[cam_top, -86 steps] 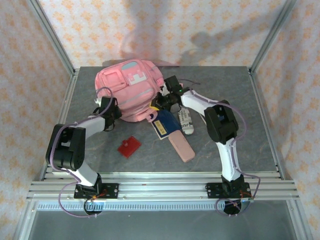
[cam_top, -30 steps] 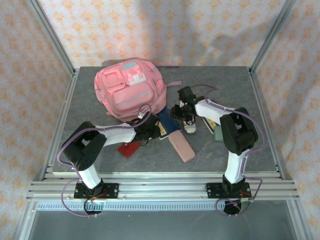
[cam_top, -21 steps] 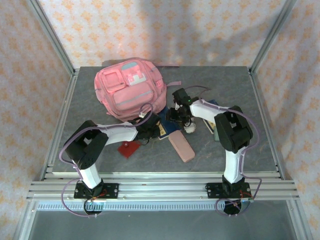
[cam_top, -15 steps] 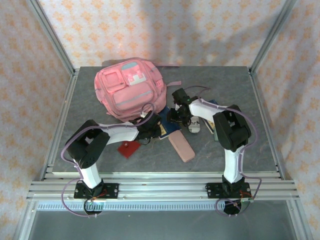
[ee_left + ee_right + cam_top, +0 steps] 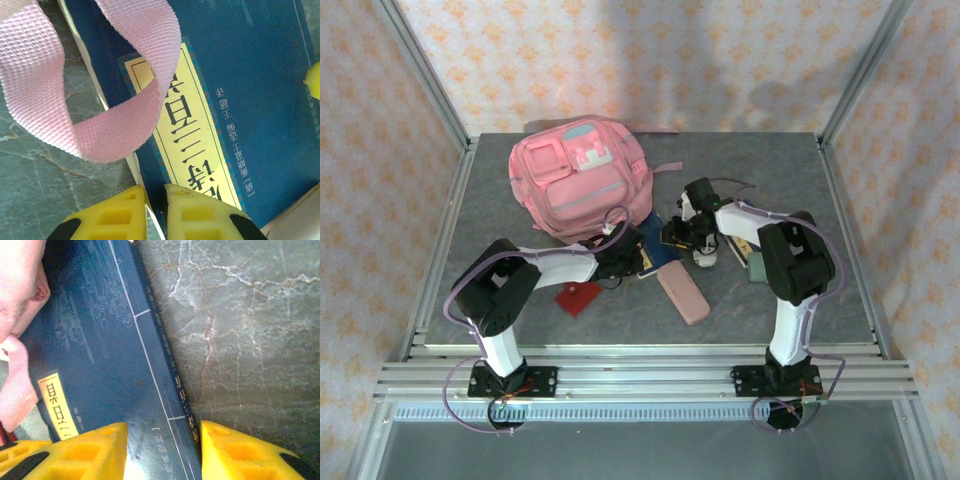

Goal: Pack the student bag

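Note:
The pink student bag (image 5: 582,178) lies at the back left of the table, front pockets up. A blue book (image 5: 656,252) with a yellow title label lies at its lower right corner. My left gripper (image 5: 626,263) is shut on the blue book's (image 5: 240,100) near edge, its yellow fingers (image 5: 200,212) pinching the cover beside a loop of pink strap (image 5: 120,110). My right gripper (image 5: 679,238) is open, its fingers (image 5: 240,452) straddling the spine side of the book (image 5: 100,355). Part of the bag (image 5: 20,280) shows at the top left of the right wrist view.
A flat pink pencil case (image 5: 682,295) lies just in front of the book. A red card-like item (image 5: 578,297) sits near the left forearm. A white bottle (image 5: 706,255) and a dark flat item (image 5: 756,266) lie by the right arm. Grey marbled table (image 5: 740,170) around.
Both arms left the bag and came to the book. In the last second the right gripper shifted slightly right over the book's spine edge; the left gripper stayed on the book's near edge.

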Controlling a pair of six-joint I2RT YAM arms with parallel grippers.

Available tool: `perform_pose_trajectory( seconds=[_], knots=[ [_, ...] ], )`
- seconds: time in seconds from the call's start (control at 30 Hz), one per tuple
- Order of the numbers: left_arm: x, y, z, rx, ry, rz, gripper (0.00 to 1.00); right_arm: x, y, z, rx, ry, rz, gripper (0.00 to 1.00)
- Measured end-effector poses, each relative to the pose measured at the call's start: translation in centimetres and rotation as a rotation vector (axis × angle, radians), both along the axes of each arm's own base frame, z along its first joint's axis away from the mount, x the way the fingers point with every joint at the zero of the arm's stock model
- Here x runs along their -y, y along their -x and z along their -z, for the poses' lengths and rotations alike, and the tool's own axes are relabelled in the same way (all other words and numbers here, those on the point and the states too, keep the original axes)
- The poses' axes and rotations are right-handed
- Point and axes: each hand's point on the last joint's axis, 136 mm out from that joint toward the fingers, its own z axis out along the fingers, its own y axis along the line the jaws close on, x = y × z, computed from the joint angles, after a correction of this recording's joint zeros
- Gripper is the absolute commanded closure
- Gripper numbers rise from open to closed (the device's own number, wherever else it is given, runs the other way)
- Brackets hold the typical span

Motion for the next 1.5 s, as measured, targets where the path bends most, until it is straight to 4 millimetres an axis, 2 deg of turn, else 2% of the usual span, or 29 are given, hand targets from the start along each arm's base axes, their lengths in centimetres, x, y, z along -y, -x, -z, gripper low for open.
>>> perform_pose_trajectory(
  seconds=[0.2,0.27,0.37,0.43,0.57,0.63,0.7,0.77,0.87,0.97,1.07,1.23,1.4,1.5],
  knots=[
    [-0.4,0.0,0.0,0.008,-0.010,-0.010,0.91,-0.4,0.7,-1.7,0.014,-0.104,-0.014,0.65],
    [-0.3,-0.2,-0.1,0.020,-0.001,-0.010,0.91,-1.6,1.7,-2.6,-0.009,-0.176,-0.052,0.64],
    [0.2,-0.7,-0.3,0.039,0.020,-0.008,0.91,-3.8,4.3,-3.0,-0.068,-0.251,-0.131,0.63],
    [0.4,-0.9,-0.3,0.046,0.027,-0.007,0.91,-4.5,5.6,-2.9,-0.100,-0.272,-0.162,0.69],
    [0.4,-0.9,-0.3,0.049,0.029,-0.008,0.90,-4.3,5.7,-2.8,-0.134,-0.277,-0.136,0.87],
    [0.4,-0.9,-0.4,0.055,0.031,-0.010,0.83,-4.0,5.6,-2.5,-0.156,-0.266,-0.103,0.96],
    [0.2,-0.9,-0.4,0.060,0.030,-0.015,0.76,-3.6,5.4,-2.3,-0.166,-0.254,-0.077,1.00],
    [-0.1,-0.7,-0.5,0.062,0.028,-0.019,0.61,-3.2,5.3,-2.2,-0.168,-0.239,-0.054,1.00],
    [-0.4,-0.2,-1.3,0.066,0.034,-0.017,0.52,-2.5,5.0,-3.3,-0.136,-0.218,-0.025,1.00],
    [-0.5,-0.2,-3.8,0.108,0.069,-0.019,0.42,-1.7,4.7,-6.1,-0.069,-0.217,0.001,1.00],
    [-0.4,-0.6,-7.4,0.178,0.127,-0.026,0.34,-0.7,4.9,-9.6,0.015,-0.226,0.019,1.00],
    [-2.0,-2.2,-13.2,0.304,0.252,-0.071,0.22,0.1,5.9,-14.9,0.137,-0.276,0.011,1.00],
    [-5.1,-4.0,-18.1,0.439,0.421,-0.114,0.12,-0.3,6.8,-17.8,0.188,-0.340,-0.033,1.00],
    [-6.5,-4.6,-20.8,0.512,0.532,-0.116,0.11,-1.0,7.2,-19.1,0.194,-0.391,-0.075,1.00]
  ],
)
